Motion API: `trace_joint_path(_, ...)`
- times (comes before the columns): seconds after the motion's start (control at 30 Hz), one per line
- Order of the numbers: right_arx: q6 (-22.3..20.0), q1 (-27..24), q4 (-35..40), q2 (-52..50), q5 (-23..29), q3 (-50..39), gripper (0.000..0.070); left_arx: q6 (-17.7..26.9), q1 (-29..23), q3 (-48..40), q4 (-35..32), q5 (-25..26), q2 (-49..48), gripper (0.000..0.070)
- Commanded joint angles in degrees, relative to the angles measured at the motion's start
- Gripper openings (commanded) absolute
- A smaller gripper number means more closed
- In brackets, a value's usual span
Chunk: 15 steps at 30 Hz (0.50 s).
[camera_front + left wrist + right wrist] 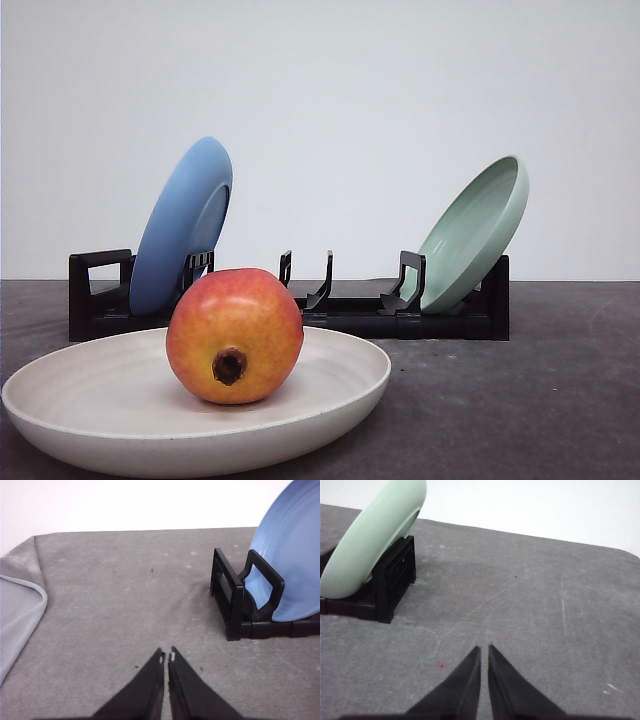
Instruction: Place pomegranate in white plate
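A: Red skin fading to yellow-orange: the pomegranate is sitting in the lower left of the front frame, resting inside the white plate, dark calyx hole facing the camera. You are looking at a task that reads as done.

B: What could be going wrong for you from here?

A: The fruit is round and the plate is shallow. If you are bumping the plate or the grey table on any further move, it is likely rolling toward the rim. My judgement only.

B: Grippers?

A: In the left wrist frame, the left gripper is showing its tips nearly touching, holding nothing, over bare cloth. The right gripper is the same in its own frame: a thin slit between the fingers, empty.

B: Anything near them?

A: The black rack is standing behind the plate. The blue plate is leaning in the upper right of the left wrist frame, the mint-green plate in the upper left of the right wrist frame. You are risking a clip on either if swinging wide.
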State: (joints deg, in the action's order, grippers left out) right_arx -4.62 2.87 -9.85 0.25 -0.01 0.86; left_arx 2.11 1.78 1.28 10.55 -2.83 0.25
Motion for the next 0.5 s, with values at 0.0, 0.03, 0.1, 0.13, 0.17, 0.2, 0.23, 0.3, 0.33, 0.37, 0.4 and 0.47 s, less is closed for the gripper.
trace_joint_path(0.0,0.35,-0.02,-0.42,-0.04,0.04,-0.31,0.0025,-0.01,0.15,-0.59,0.15,-0.20,-0.07,0.0000)
trace_joint_path(0.03,0.37,-0.02,-0.42,-0.04,0.04,-0.31,0.0025,-0.02,0.15,-0.59,0.15,-0.20,-0.07,0.0000)
trace_joint_path(0.1,0.35,-0.02,-0.42,-0.04,0.04,-0.31,0.0025,0.00,0.15,-0.59,0.15,-0.20,-0.07,0.0000)
trace_joint_path(0.13,0.35,-0.02,-0.42,-0.04,0.04,-0.31,0.0025,0.00,0.15,-0.59,0.15,-0.20,-0.07,0.0000)
trace_joint_path(0.17,0.35,-0.02,-0.42,-0.04,0.04,-0.31,0.0025,0.00,0.15,-0.59,0.15,-0.20,-0.07,0.0000)
trace_joint_path(0.2,0.35,-0.02,-0.42,-0.04,0.04,-0.31,0.0025,0.00,0.15,-0.59,0.15,-0.20,-0.07,0.0000)
trace_joint_path(0.23,0.35,-0.02,-0.42,-0.04,0.04,-0.31,0.0025,-0.01,0.15,-0.59,0.15,-0.20,-0.07,0.0000)
trace_joint_path(0.3,0.35,-0.02,-0.42,-0.04,0.04,-0.31,0.0025,0.00,0.15,-0.59,0.15,-0.20,-0.07,0.0000)
trace_joint_path(0.33,0.35,-0.02,-0.42,-0.04,0.04,-0.31,0.0025,-0.02,0.15,-0.60,0.15,-0.20,-0.07,0.0000)
trace_joint_path(0.37,0.35,-0.02,-0.42,-0.04,0.04,-0.31,0.0025,0.00,0.15,-0.61,0.15,-0.20,-0.07,0.0000)
trace_joint_path(0.4,0.35,-0.02,-0.42,-0.04,0.04,-0.31,0.0025,0.00,0.15,-0.59,0.15,-0.20,-0.07,0.0000)
trace_joint_path(0.47,0.35,-0.02,-0.42,-0.04,0.04,-0.31,0.0025,-0.02,0.15,-0.59,0.15,-0.20,-0.07,0.0000)
